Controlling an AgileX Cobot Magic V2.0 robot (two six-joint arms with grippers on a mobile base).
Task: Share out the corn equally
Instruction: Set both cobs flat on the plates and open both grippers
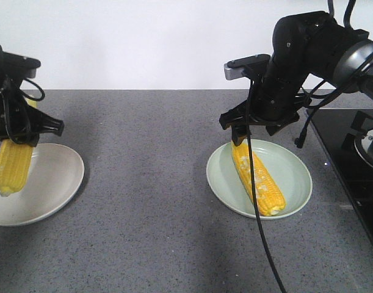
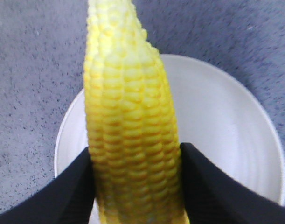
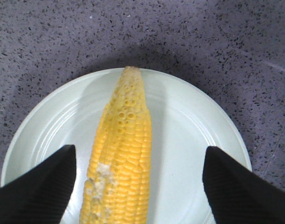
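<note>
One corn cob [image 1: 12, 166] hangs over the white plate [image 1: 49, 183] at the left, held in my left gripper [image 1: 21, 135]. In the left wrist view both black fingers [image 2: 63, 191] press against this cob [image 2: 128, 140], with the white plate [image 2: 217, 126] below. A second corn cob [image 1: 257, 177] with pale patches lies diagonally on the pale green plate [image 1: 293, 174] at the right. My right gripper [image 1: 253, 125] hovers just above its far end, open. In the right wrist view the fingers [image 3: 44, 186] stand well apart on either side of this cob [image 3: 121, 158] without touching it.
The plates rest on a grey speckled counter [image 1: 149, 183]. A black glass cooktop [image 1: 351, 165] with a pot on it lies at the right edge. A black cable [image 1: 259, 213] hangs from the right arm across the green plate. A white wall runs behind.
</note>
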